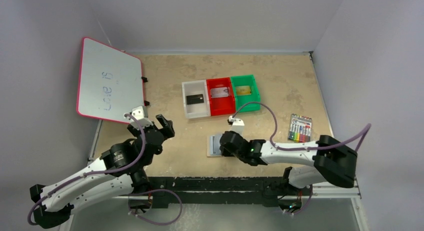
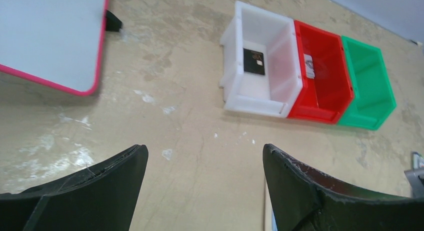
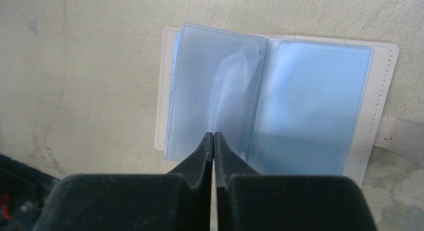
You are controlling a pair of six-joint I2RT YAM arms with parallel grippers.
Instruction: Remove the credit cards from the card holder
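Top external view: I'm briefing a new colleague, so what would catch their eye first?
Probably the pink-framed whiteboard at the far left, then the row of white, red and green bins mid-table, holding the credit cards. Nearer the arms, the right gripper is shut over the open card holder, whose visible blue sleeves look empty.

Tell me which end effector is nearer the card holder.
Right. The right end effector has its closed tips at the blue sleeve of the card holder. The left end effector, open, sits well off to the holder's left, by the whiteboard.
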